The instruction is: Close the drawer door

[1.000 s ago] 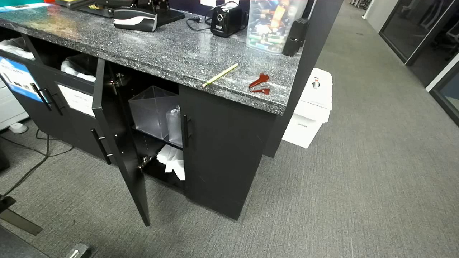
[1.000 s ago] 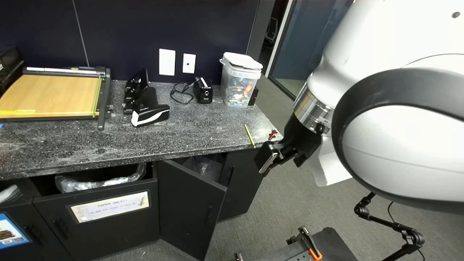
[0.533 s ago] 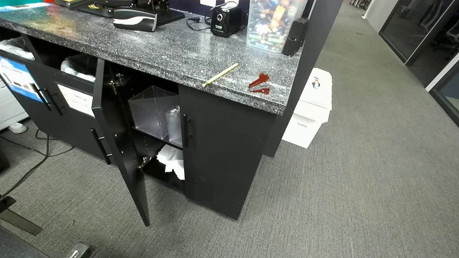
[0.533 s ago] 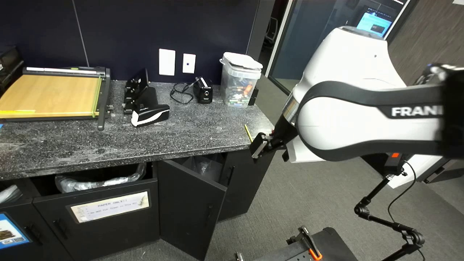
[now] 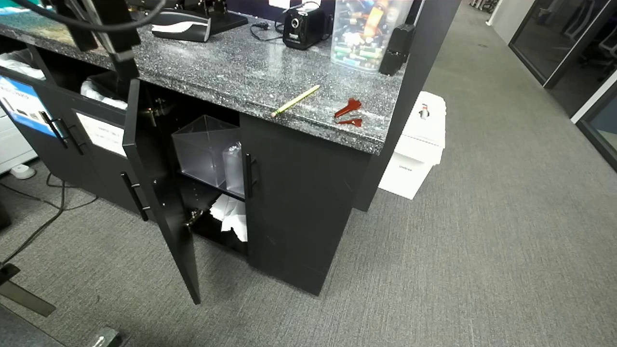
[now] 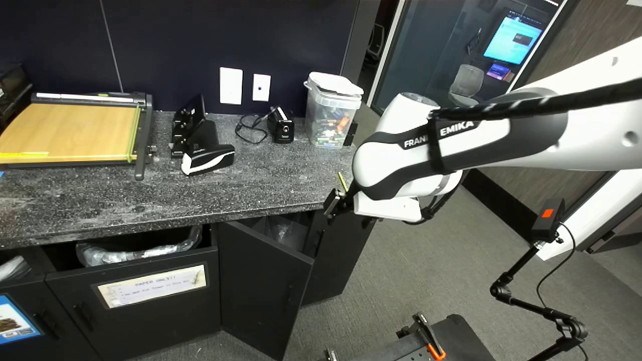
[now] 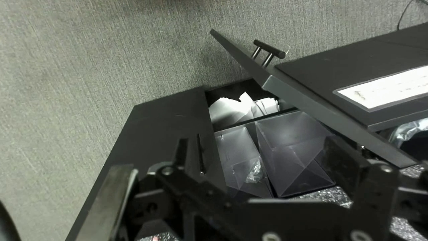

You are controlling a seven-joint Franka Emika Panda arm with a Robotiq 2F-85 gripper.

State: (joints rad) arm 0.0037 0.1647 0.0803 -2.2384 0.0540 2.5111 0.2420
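- The counter (image 6: 281, 185) is your largest landmark; your work lies below its front edge.
- In an exterior view the drawer door (image 6: 261, 286) stands well ajar beneath it, upright, long axis vertical, hinged along its nine o'clock side, its free edge swung out toward four.
- The neighbouring door (image 5: 294, 207) looks closed, at two to three o'clock from yours in both exterior views (a near twin, so don't chase it).
- Your gripper (image 7: 257, 150) has its jaws spread wide with nothing between them. In both exterior views the drawer door lies below it, between five and eight o'clock, and no contact shows. In the wrist view the door's free upper corner is at twelve o'clock from the jaws, its top edge slanting away toward three.
- The handle (image 7: 269, 50) is also at twelve, past that free edge, on the face turned away from the jaws. The move turns on this: you seem to be on the gap side, where a push would likely swing the drawer door wider. Judging from here, you should lower the gripper, go round the free edge, and press the handle side toward the neighbouring door.
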